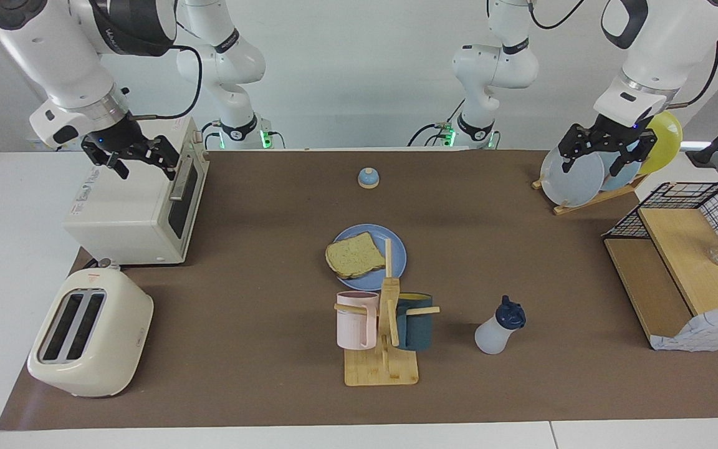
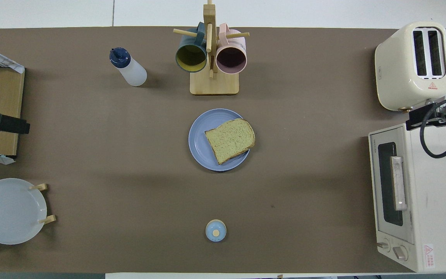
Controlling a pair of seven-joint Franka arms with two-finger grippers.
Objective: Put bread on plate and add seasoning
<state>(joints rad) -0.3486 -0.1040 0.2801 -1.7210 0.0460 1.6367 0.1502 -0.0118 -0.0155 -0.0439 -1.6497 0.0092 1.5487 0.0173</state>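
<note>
The bread [image 1: 354,255] [image 2: 230,139], a squarish toast slice, lies flat on the round blue plate [image 1: 398,248] [image 2: 198,141] in the middle of the mat. The seasoning [image 1: 497,327] [image 2: 128,71], a whitish squeeze bottle with a navy cap, stands upright farther from the robots, beside the mug tree toward the left arm's end. My left gripper [image 1: 597,161] [image 2: 14,126] hangs open and empty near the wire shelf. My right gripper [image 1: 144,167] [image 2: 432,116] waits open and empty over the toaster oven.
A toaster oven [image 1: 134,212] and a cream toaster [image 1: 88,340] stand at the right arm's end. The mug tree [image 1: 384,330] holds a pink and a dark mug. A small bell [image 1: 368,178] sits near the robots. A plate rack [image 1: 583,199] and a wire shelf [image 1: 689,262] occupy the left arm's end.
</note>
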